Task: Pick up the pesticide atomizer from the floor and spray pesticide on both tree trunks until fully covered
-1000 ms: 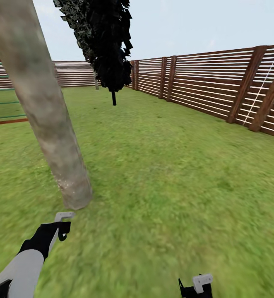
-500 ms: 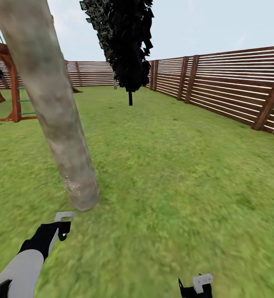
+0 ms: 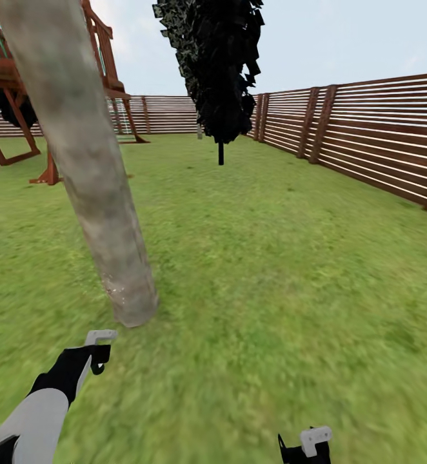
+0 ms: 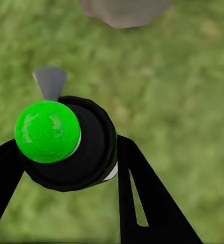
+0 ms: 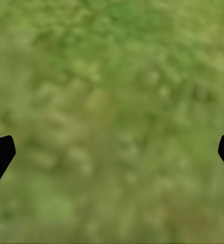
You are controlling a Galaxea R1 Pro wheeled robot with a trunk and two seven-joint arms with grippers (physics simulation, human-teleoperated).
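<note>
A pale grey-brown mottled tree trunk (image 3: 91,174) leans up out of the lawn at the left, with a few whitish specks near its base. My left gripper (image 3: 96,353) sits low just in front of that base, shut on the pesticide atomizer (image 4: 73,147). The atomizer is a small dark round bottle, here with a bright green top and a grey nozzle. Black fingers (image 4: 142,198) press it from both sides, and the trunk's foot (image 4: 124,10) lies just beyond the nozzle. At the bottom edge, my right gripper (image 3: 307,446) is open over bare grass (image 5: 112,122).
A dark, narrow cypress-like tree (image 3: 220,71) stands mid-lawn behind. The brown slat fence (image 3: 368,142) runs along the right and back. A red-brown wooden play structure (image 3: 20,84) stands at far left behind the trunk. Open lawn (image 3: 271,270) lies ahead and right.
The whole picture has shifted right, so the camera has turned left. The play structure has come into sight and less fence shows. Both arms hold the same pose.
</note>
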